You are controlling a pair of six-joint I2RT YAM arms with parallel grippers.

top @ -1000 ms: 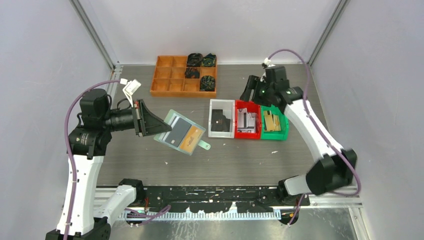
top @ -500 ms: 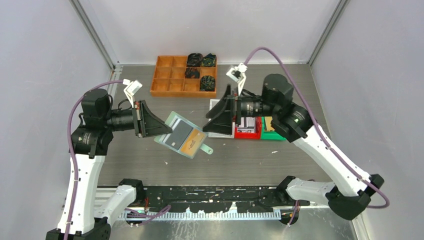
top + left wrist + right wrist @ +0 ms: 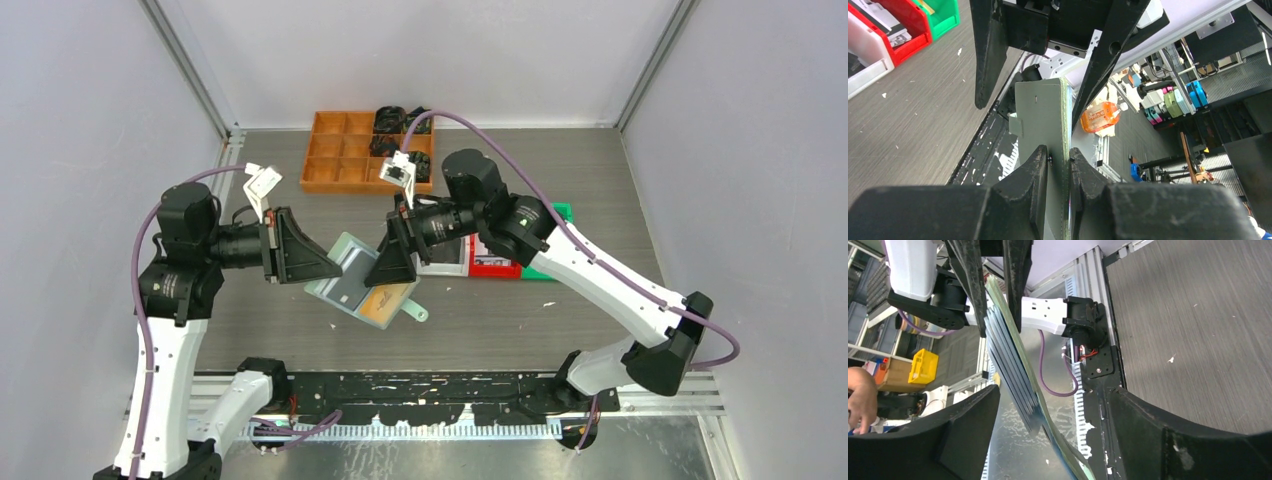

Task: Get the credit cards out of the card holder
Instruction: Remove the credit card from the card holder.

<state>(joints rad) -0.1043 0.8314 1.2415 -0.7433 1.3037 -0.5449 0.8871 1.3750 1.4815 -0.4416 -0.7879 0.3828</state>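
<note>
Left jaws clench card holder (image 3: 1040, 115); right jaws, released, swung over from bins (image 3: 492, 264), now straddle credit cards (image 3: 386, 300); pull likely next.

Bright, even overhead light casts only faint, soft shadows on the dark grey brushed tabletop (image 3: 560, 310). In its wrist view the black two-finger left gripper (image 3: 1058, 151) looms blurred; backgrounds are sharp.
</note>
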